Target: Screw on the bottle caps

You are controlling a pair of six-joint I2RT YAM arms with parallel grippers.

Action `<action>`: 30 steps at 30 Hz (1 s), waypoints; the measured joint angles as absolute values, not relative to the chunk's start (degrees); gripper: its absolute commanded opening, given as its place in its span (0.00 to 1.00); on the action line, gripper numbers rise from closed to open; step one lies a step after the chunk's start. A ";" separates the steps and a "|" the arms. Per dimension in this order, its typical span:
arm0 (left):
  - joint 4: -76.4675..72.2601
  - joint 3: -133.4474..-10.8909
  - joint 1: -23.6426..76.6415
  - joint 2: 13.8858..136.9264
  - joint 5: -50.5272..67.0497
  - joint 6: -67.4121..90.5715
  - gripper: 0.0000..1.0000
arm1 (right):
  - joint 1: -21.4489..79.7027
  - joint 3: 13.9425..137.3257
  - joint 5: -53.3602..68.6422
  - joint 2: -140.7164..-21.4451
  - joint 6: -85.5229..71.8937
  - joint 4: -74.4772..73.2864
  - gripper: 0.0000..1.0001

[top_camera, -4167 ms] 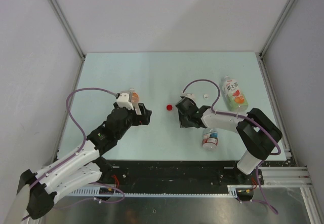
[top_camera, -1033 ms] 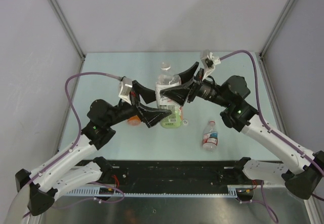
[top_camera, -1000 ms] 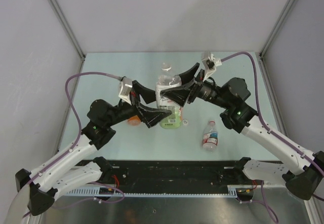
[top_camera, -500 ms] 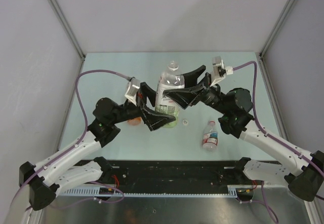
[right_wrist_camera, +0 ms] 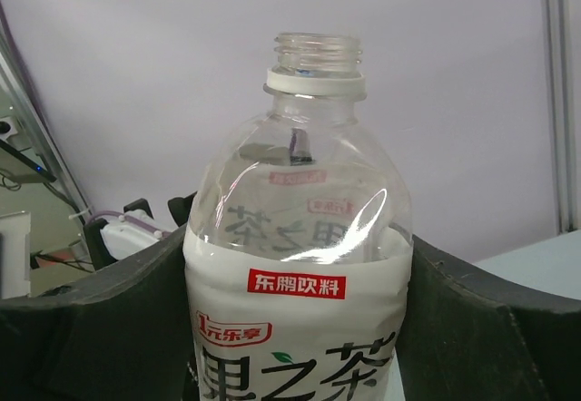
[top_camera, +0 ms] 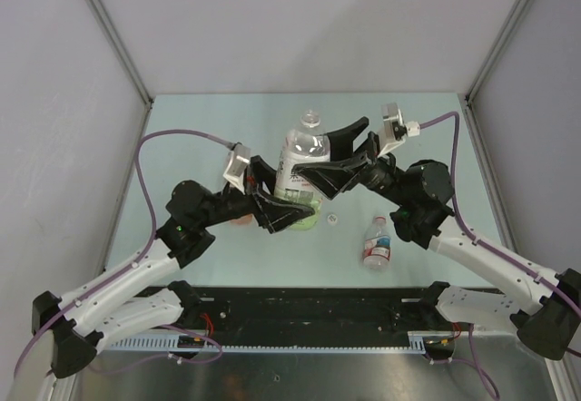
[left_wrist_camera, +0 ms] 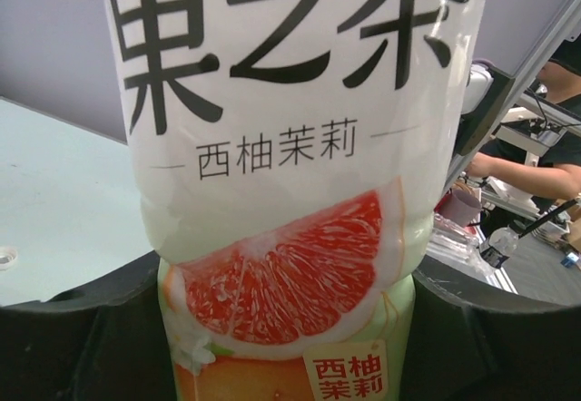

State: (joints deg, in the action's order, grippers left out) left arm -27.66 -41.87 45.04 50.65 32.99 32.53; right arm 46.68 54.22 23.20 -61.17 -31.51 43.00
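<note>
1. Midway between the arms, the white-labelled bottle (top_camera: pixel 302 161) is held upright, its threaded mouth uncapped.
2. The left gripper (top_camera: pixel 292 192) clasps its lower body, a finger pressed against each side.
3. The right gripper (top_camera: pixel 318 158) flanks the upper label with fingers spread wide; I cannot tell whether they squeeze.
4. A white cap (top_camera: pixel 332 220) lies on the table (top_camera: pixel 200 129) just right of that bottle, with the red-and-white-labelled bottle (top_camera: pixel 376 242) lying near it.

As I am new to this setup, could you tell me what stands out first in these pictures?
A tall bottle, uncapped and bearing a grapefruit label, is held upright at the centre by the left gripper and the right gripper. A white cap lies right of it, near a small bottle on its side.
</note>
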 measured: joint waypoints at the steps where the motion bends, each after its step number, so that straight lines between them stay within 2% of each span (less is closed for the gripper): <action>1: -27.51 -41.63 45.06 50.35 32.71 32.51 0.42 | 46.68 54.22 23.20 -61.17 -31.35 42.83 0.90; 2: -27.29 -41.45 45.06 50.11 32.62 32.42 0.41 | 46.72 54.22 23.20 -61.06 -30.98 42.54 0.95; 4: -27.35 -40.97 44.93 49.43 30.98 31.92 0.39 | 46.72 54.19 23.29 -60.49 -30.30 41.21 0.98; 9: -28.27 -38.81 44.64 46.98 26.52 27.27 0.34 | 46.72 54.19 20.47 -56.40 -25.91 34.13 0.99; 10: -28.32 -38.06 44.64 46.44 25.39 26.20 0.32 | 46.72 54.19 19.77 -55.42 -24.97 32.47 0.99; 13: -28.73 -34.35 44.64 44.40 20.18 21.39 0.16 | 46.72 54.19 16.10 -51.35 -21.21 24.95 0.99; 15: -28.75 -31.31 44.64 43.31 16.10 18.06 0.11 | 46.72 54.19 11.79 -48.64 -19.31 19.03 0.99; 22: -28.14 -23.90 44.64 43.46 10.00 9.23 0.10 | 44.99 54.26 -13.08 -47.48 -19.68 -3.73 0.99; 25: -27.81 -21.74 44.64 43.11 9.58 7.79 0.12 | 42.30 54.26 -17.76 -52.93 -21.52 -12.43 0.99; 30: -28.01 -16.47 44.64 37.06 9.65 5.74 0.13 | 38.02 54.22 -16.99 -65.30 -23.75 -22.17 0.93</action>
